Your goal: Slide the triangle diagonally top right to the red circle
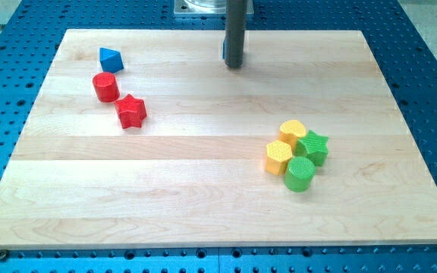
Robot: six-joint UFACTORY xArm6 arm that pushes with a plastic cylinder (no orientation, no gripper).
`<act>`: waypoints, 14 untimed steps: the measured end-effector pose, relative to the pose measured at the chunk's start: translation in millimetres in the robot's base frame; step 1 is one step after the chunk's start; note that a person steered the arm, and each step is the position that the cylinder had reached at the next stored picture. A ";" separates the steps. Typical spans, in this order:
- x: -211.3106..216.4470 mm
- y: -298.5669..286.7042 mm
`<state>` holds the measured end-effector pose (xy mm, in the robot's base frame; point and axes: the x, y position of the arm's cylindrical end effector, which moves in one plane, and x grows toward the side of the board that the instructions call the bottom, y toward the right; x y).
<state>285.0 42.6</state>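
A blue triangle (110, 59) sits near the board's top left. A red circle (105, 87) stands just below it, almost touching. A red star (131, 111) lies below and right of the circle. My tip (234, 66) rests on the board at the top centre, far to the right of the triangle and right at a blue block. A sliver of that blue (224, 48) block shows at the rod's left edge, mostly hidden behind the rod.
A tight cluster sits at the view's right: a yellow block (292, 130), a yellow hexagon (278, 157), a green star (312, 145) and a green circle (300, 174). The wooden board (203, 197) lies on a blue perforated table.
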 end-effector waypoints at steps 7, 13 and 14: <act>-34.3 -292.1; 55.8 -248.7; 63.7 -185.3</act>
<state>348.8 -142.6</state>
